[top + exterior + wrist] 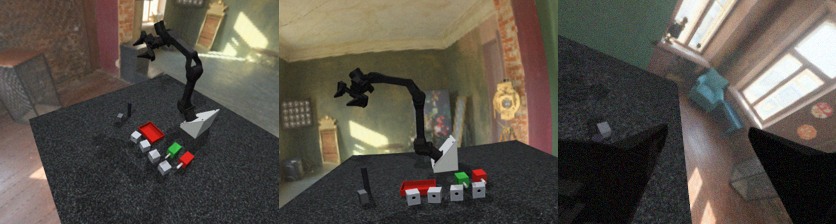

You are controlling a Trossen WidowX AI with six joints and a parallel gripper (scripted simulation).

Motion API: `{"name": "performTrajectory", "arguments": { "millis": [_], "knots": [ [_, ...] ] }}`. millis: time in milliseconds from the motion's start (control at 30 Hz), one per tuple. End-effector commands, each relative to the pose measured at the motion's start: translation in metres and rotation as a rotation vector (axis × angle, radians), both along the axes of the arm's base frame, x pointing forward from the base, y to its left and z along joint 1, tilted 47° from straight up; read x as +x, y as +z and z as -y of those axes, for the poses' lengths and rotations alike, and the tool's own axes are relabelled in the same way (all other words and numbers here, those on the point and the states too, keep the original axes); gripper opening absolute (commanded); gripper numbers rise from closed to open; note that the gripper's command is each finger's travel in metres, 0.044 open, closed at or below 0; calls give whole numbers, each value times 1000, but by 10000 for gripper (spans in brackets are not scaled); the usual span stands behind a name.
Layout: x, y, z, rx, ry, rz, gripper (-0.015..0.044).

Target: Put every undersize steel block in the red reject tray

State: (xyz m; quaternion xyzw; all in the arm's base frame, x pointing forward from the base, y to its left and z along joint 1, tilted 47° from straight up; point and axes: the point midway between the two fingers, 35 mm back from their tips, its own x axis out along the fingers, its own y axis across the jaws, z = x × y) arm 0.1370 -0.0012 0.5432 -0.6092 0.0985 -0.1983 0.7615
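Several light-grey steel blocks stand in a row: an end block (136, 137) (412, 200), a second (144, 146) (434, 199), a third (154, 156) (455, 197) and the other end block (164, 168) (477, 195). Dark holes show in their front faces; bore sizes cannot be told. The red tray (153, 132) (419, 183) lies behind the first two and is empty. The green GO gauge (174, 149) (461, 178) lies behind the third and fourth, its pale pin toward the row. My gripper (135, 50) (341, 101) (708, 129) is open and empty, high above the table.
A red gauge (186, 159) (479, 175) with a pale pin lies beside the green one. A dark upright post (129, 110) (365, 180) and a small dark-grey block (120, 117) (363, 197) stand beyond the tray's far end. The arm's white wedge base (195, 129) (447, 162) is behind.
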Motion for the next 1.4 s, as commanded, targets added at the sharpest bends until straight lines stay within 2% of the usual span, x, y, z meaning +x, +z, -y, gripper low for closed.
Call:
{"name": "performTrajectory", "arguments": {
  "millis": [0, 100, 367, 700, 933, 1133, 1367],
  "knots": [
    [0, 0, 1, 1, 1, 0, 374],
    [-2, -1, 13, 22, 16, -1, 300],
    [17, -26, 82, 148, 108, -70, 300],
    [99, -101, 126, 250, 245, -315, 300],
    [172, -177, 115, 257, 369, -563, 300],
    [215, -256, 81, 192, 462, -840, 300],
    [234, -354, 23, -67, 605, -1226, 300]
  ]
}}
